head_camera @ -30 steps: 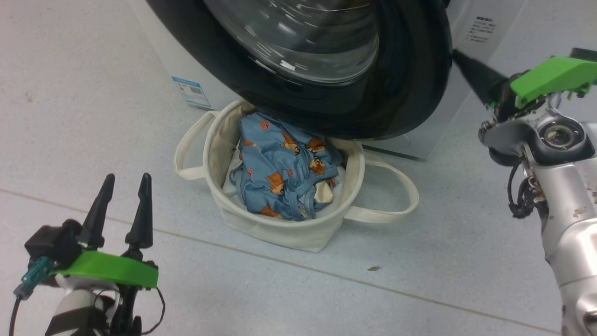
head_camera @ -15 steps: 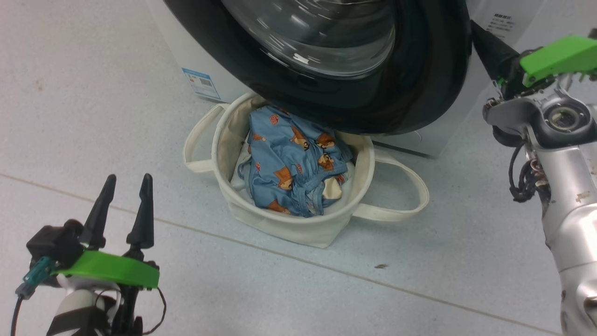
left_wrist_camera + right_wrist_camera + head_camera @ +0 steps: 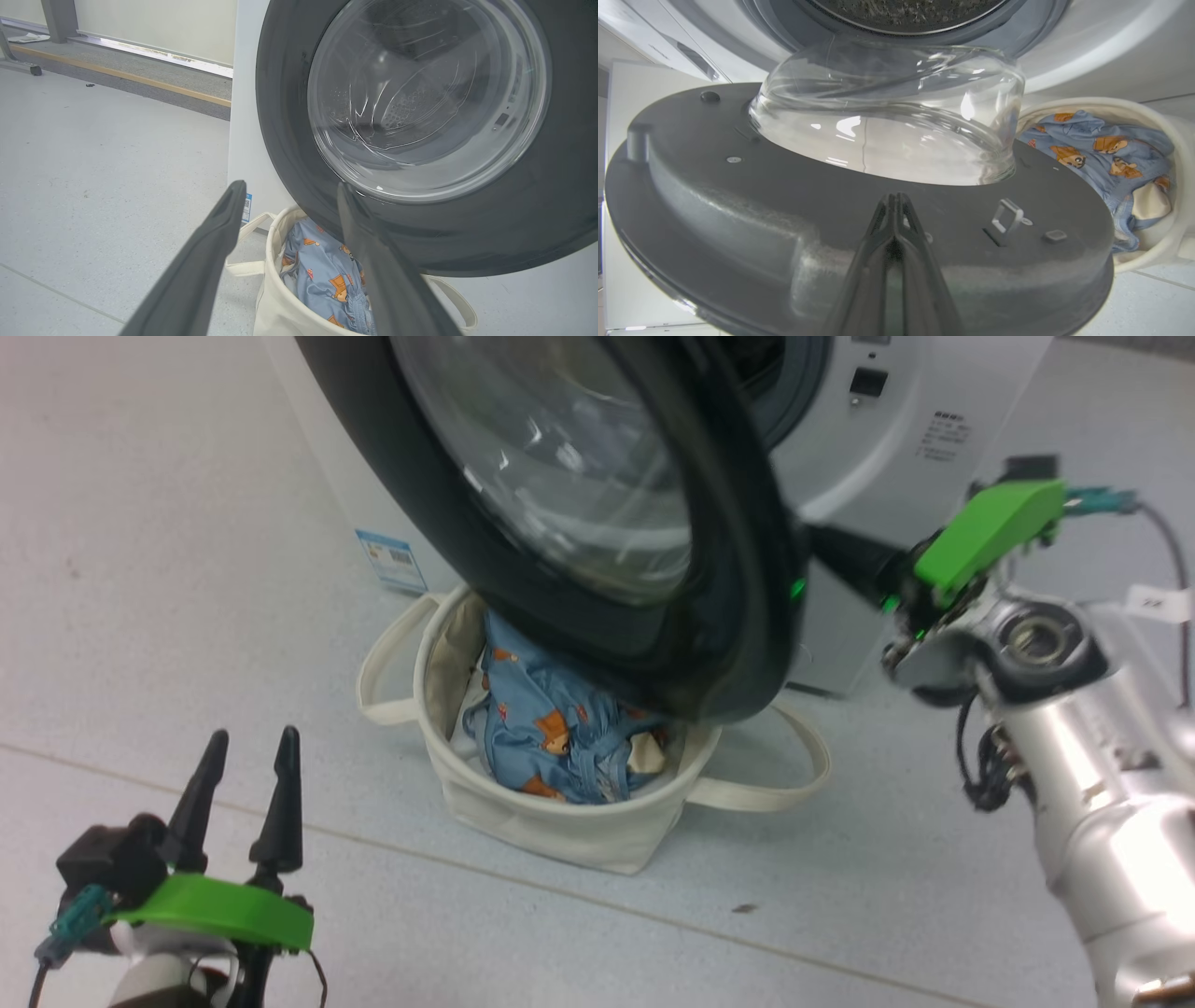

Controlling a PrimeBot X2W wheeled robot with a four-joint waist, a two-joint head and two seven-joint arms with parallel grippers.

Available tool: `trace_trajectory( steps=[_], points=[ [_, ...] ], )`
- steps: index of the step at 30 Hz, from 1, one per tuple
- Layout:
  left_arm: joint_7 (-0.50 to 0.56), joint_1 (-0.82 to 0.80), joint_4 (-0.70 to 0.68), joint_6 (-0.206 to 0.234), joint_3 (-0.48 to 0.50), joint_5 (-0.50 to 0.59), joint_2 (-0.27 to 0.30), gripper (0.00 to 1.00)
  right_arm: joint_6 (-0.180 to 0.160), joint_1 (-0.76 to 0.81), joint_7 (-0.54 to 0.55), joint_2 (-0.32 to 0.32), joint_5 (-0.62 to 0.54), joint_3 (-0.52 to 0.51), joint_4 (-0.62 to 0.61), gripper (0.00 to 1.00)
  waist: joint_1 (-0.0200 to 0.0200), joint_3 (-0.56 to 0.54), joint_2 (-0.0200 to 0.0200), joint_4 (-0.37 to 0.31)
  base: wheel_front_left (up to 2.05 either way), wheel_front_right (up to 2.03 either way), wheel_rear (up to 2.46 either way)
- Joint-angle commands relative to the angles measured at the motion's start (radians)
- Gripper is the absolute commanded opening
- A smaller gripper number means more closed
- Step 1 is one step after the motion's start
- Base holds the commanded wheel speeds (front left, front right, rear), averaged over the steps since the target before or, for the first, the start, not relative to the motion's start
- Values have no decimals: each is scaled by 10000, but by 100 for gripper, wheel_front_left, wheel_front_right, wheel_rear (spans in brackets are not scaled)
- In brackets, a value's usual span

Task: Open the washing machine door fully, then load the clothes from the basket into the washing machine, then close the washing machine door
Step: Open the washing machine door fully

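Door (image 3: 579, 504): glossy black rim, clear bulging bowl; right gripper (image 3: 893, 200) pinched together, left gripper (image 3: 252, 747) splayed.

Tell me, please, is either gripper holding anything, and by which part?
Nothing is held: left gripper open, empty; right gripper shut, tips against the inner face of the washing machine door.

Pale grey floor (image 3: 140, 569), small dark speck (image 3: 744, 908)

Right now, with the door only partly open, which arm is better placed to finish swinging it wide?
Right. The shut right gripper is at the door's inner side, ready to push; the open left gripper hangs apart, low, left of the basket.
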Motion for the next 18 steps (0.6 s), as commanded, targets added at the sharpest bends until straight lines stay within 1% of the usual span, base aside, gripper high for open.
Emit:
trace_trajectory(
  steps=[1, 9, 13, 18],
  points=[
    [-118, -120, -243, -58, 405, 61, 263, 100, 12, -15, 102, 197, -80, 176, -456, 0, 1, -166, -1, 5, 0, 0, 0],
    [-118, 191, -25, -58, 567, 81, 285, 100, 12, 807, 283, 377, -495, 962, -1312, 0, 1, -760, -1, 396, 0, 0, 0],
    [-118, 331, 143, -57, 662, 85, 275, 100, 12, 1054, 373, 467, -702, 1334, -1408, 0, 1, -1030, -1, 802, 0, 0, 0],
    [-118, 470, 265, -43, 784, 167, 332, 100, 12, 1237, 226, 643, -723, 1464, -1594, 0, 1, -1290, -1, 1395, 0, 0, 0]
  ],
)
